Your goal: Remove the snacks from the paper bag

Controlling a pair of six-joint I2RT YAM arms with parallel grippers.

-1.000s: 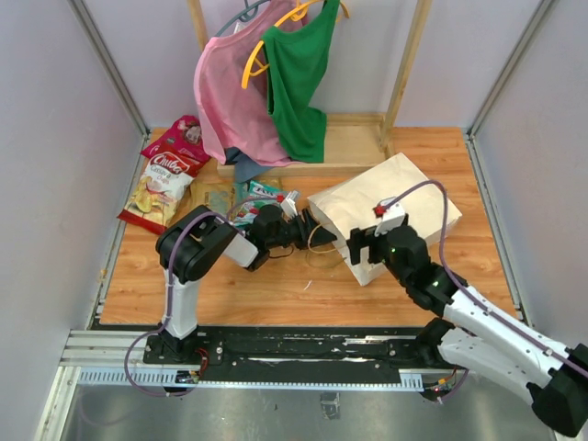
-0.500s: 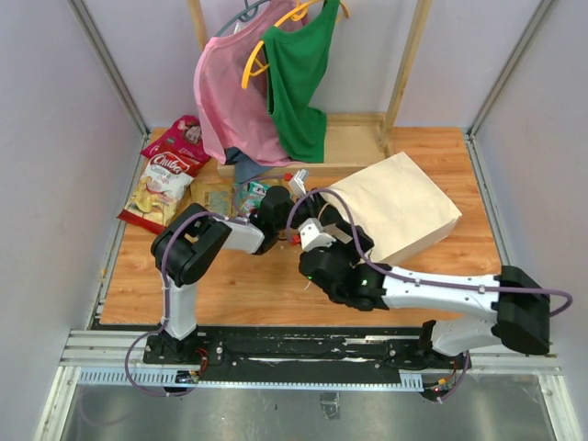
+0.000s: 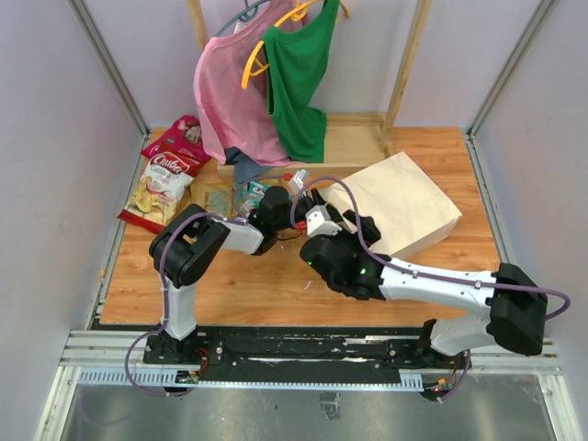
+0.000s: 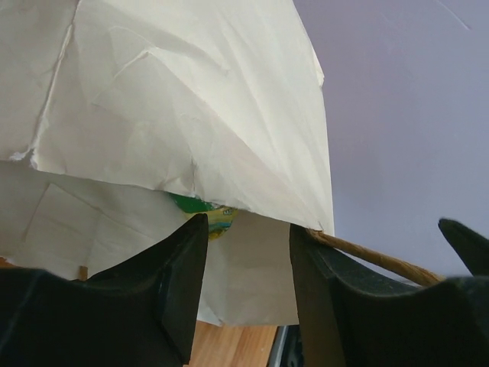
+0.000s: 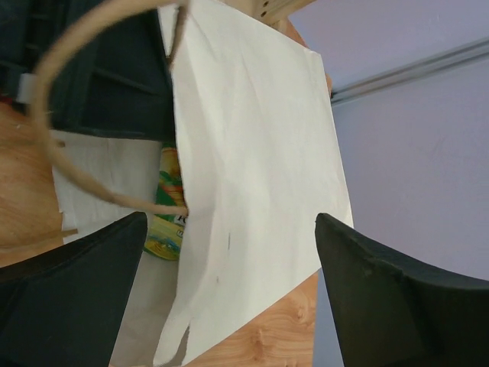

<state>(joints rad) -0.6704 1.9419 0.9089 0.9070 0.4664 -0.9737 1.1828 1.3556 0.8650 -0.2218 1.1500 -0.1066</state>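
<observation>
The cream paper bag (image 3: 400,204) lies on its side, mouth facing left. My left gripper (image 3: 292,204) is at the mouth, jaws partly open (image 4: 246,229) with nothing between them; a twisted handle (image 4: 382,260) rests against the right finger. My right gripper (image 3: 354,222) is wide open (image 5: 229,222) just in front of the bag's upper panel (image 5: 252,153), with the other handle loop (image 5: 76,115) to its left. A yellow-green snack packet (image 4: 206,215) (image 5: 170,222) shows inside the bag. Several snacks lie on the table at left: a red packet (image 3: 184,138), a red-and-white packet (image 3: 163,184) and a teal packet (image 3: 255,195).
A pink garment (image 3: 234,101) and a green garment (image 3: 299,78) hang on a wooden rack (image 3: 354,142) behind the bag. The right arm (image 3: 432,280) lies across the table in front of the bag. Grey walls close in both sides.
The right arm swung from the right side across the front of the bag to its mouth. The bag shifted back and to the right. The left gripper stayed at the mouth.
</observation>
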